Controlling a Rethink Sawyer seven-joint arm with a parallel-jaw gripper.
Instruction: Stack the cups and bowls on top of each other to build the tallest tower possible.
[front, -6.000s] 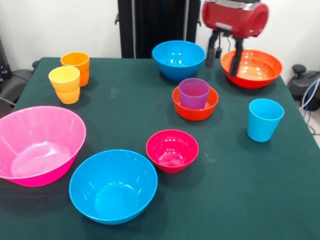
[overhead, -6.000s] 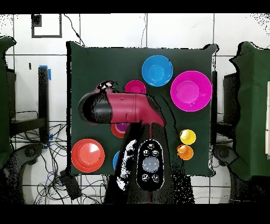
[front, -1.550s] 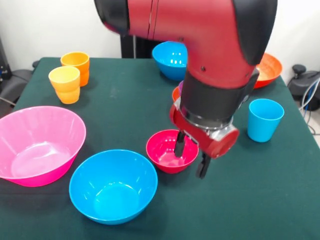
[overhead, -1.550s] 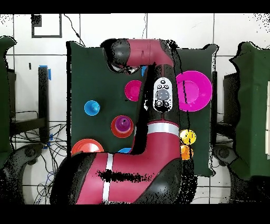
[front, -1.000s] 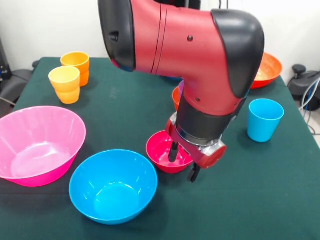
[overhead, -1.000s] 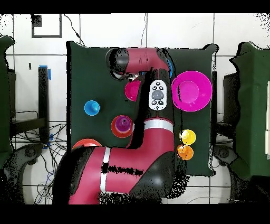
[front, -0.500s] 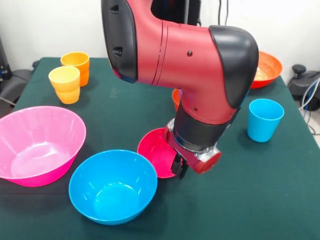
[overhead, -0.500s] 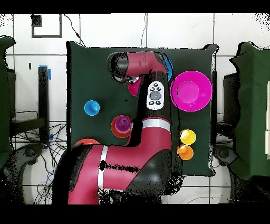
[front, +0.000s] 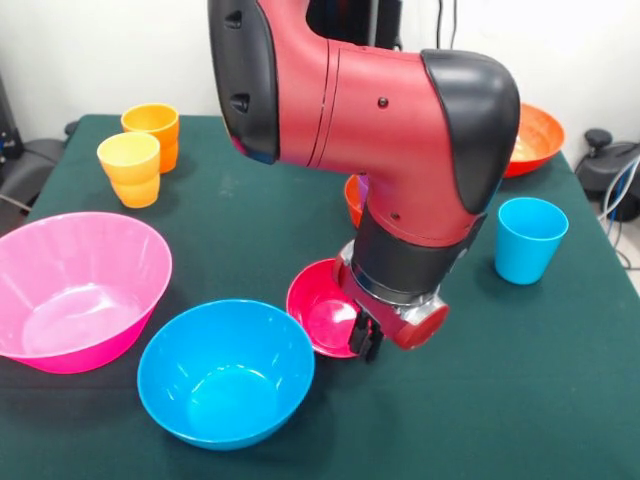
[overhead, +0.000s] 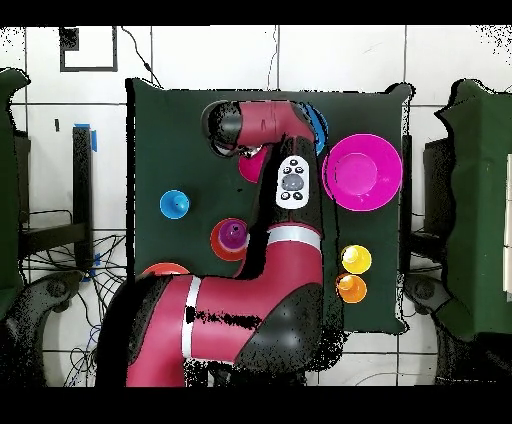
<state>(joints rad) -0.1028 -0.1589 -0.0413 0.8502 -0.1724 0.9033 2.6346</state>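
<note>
One glossy round magenta bowl (front: 322, 318), pincer (front: 365, 342) clamping rim.

Evenly bright, soft light from above. Glossy white highlights on red arm (front: 370, 110) and inside blue bowl (front: 226, 372) in front of it. Faint soft shadow on table (front: 520, 400) beneath arm. Front view sharp; no motion blur. Overhead flatter, washed pale around table.

Four cups (front: 529, 240), six bowls (front: 226, 372)
</note>
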